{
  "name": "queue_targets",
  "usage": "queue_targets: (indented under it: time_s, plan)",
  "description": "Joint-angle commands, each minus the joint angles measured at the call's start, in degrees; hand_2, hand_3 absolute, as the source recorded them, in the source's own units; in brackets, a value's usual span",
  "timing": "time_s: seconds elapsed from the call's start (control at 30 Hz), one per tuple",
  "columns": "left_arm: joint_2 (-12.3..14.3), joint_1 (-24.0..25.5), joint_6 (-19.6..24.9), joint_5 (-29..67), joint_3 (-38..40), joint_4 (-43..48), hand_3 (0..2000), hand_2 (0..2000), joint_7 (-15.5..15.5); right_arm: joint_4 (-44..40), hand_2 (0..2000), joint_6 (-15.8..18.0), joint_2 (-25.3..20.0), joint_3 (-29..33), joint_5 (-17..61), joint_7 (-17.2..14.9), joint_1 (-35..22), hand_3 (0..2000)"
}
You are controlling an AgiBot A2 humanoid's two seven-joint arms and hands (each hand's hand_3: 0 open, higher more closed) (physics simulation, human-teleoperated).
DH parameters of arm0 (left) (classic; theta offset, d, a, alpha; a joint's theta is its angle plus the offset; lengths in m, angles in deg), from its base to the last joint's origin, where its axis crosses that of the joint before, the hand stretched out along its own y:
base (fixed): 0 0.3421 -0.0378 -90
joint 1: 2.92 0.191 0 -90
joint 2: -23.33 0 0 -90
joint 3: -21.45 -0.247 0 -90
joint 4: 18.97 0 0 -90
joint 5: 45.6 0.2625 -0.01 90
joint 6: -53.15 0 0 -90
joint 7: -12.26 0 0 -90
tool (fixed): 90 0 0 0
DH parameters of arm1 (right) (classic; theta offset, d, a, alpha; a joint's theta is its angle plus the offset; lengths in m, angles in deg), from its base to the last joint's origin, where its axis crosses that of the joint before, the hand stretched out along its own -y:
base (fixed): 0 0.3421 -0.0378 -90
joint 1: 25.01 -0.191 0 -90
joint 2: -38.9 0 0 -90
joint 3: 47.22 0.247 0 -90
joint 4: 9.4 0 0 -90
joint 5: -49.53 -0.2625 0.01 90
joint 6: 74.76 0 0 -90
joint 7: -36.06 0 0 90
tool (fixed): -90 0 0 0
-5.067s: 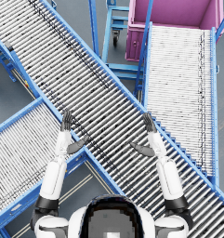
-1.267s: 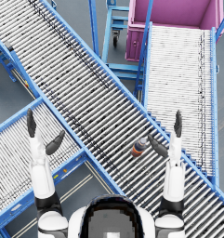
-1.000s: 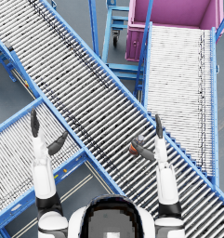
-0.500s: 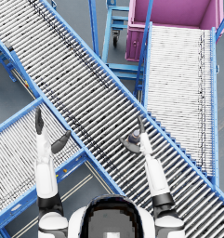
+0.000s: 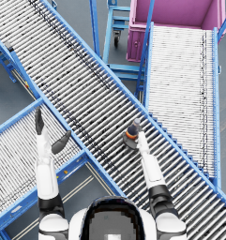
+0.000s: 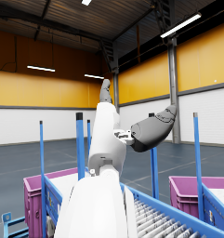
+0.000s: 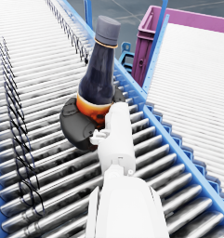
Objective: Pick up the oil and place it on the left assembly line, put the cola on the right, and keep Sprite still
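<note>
Head view: a dark plastic bottle with a grey cap and an orange band point(image 5: 132, 130) is held tilted in the right hand above the rollers of the diagonal steel roller conveyor with blue rails point(image 5: 86, 93), close to that conveyor's right-hand rail; the right hand point(image 5: 129, 142) lies directly against the bottle's lower part, on the side nearer the robot. Right wrist view: the dark fingers point(image 7: 76, 125) curl around the bottle's base at the orange band, gripping it; neck and cap rise clear above the hand. The left hand point(image 5: 48, 137) is raised above the rail of the left roller conveyor point(image 5: 11, 154), well apart from the bottle; its fingers are spread and it holds nothing.
</note>
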Motion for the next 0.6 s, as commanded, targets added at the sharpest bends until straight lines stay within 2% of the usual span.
queue_targets:
  time_s: [0.03,0.07,0.1,0.13,0.17,0.2,0.27,0.33,0.37,0.4,0.53,0.6]
  plan:
    - [0.0,0.0,0.0,0.0,0.2,0.0,0,0,0.0,-4.1,2000,1.0,-0.9,-3.3,0.0,0.1,-2.2,1633]
    - [0.1,0.1,0.0,0.0,0.3,0.0,0,0,0.0,-4.1,2000,1.7,-0.9,-3.9,0.0,0.1,-2.1,1960]
    - [0.0,-0.5,0.0,0.0,1.0,0.3,0,0,0.0,-4.6,2000,0.5,-1.1,-3.8,0.0,0.3,-2.6,2000]
    - [0.0,-0.7,0.0,0.0,1.0,0.4,0,0,0.0,-3.3,2000,-0.2,-1.0,-3.3,0.0,0.3,-2.3,2000]
    - [0.0,-0.5,0.0,0.0,1.1,0.6,0,0,0.0,3.6,2000,-0.5,-0.1,-1.7,0.0,0.2,0.0,2000]
    - [0.2,0.1,0.0,0.0,0.8,0.2,0,0,0.0,9.4,2000,-0.7,0.1,0.8,0.0,-0.1,1.1,2000]
    - [0.1,-0.8,0.0,0.0,0.3,1.0,0,0,0.0,17.9,2000,0.4,-0.7,8.1,0.0,-0.4,-0.3,2000]
    - [0.2,-0.9,0.0,0.0,0.5,1.5,0,0,0.0,22.7,2000,5.8,-1.3,12.6,0.0,-0.4,-3.1,2000]
    - [0.3,-0.1,0.0,0.0,0.4,0.9,0,0,0.0,24.1,2000,8.3,-1.4,14.4,-0.1,-0.5,-4.6,2000]
    - [0.2,-1.0,0.0,0.0,0.3,1.6,0,0,0.0,24.4,2000,9.4,-1.5,15.6,-0.1,-0.6,-5.7,2000]
    - [0.4,-0.4,0.0,0.0,0.4,1.7,0,0,0.0,25.4,2000,10.5,-0.9,22.4,-0.1,-0.7,-8.3,2000]
    - [0.2,-1.6,0.0,0.0,-0.1,2.8,0,0,0.0,24.1,2000,10.8,-0.3,26.1,-0.1,-0.8,-10.1,2000]
